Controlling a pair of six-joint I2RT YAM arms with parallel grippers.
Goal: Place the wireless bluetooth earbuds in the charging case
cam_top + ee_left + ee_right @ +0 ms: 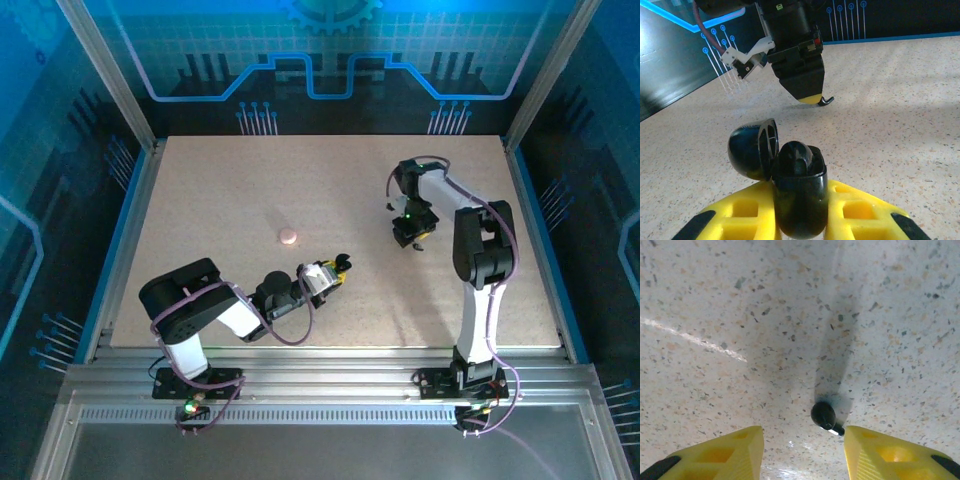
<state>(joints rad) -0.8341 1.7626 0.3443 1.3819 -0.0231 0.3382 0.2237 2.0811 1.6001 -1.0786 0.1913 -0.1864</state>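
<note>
Right claw [802, 434]: the jaws are part-open and hold nothing, pointed down at the speckled table [715, 300]. The black earbud [823, 415] lies on the table between the two yellow fingers, just ahead of their tips. It sits closer to the right-hand finger than the left and touches neither. Its long axis runs diagonally, with the glossy rounded bulb away from the claw and to its left, and the short, pale-tipped stem towards the right finger. I judge that closing now would catch it off-centre, so I would shift the claw slightly to its right first. This arm is plainly the nearer one.

Left claw [800, 192]: clamped tight on the black charging case [799, 172], a smooth, shiny pebble shape held upright. Its hinged lid [752, 150] is flipped open to the claw's left. A bud sits inside. The case is well apart from the earbud on the table.
</note>
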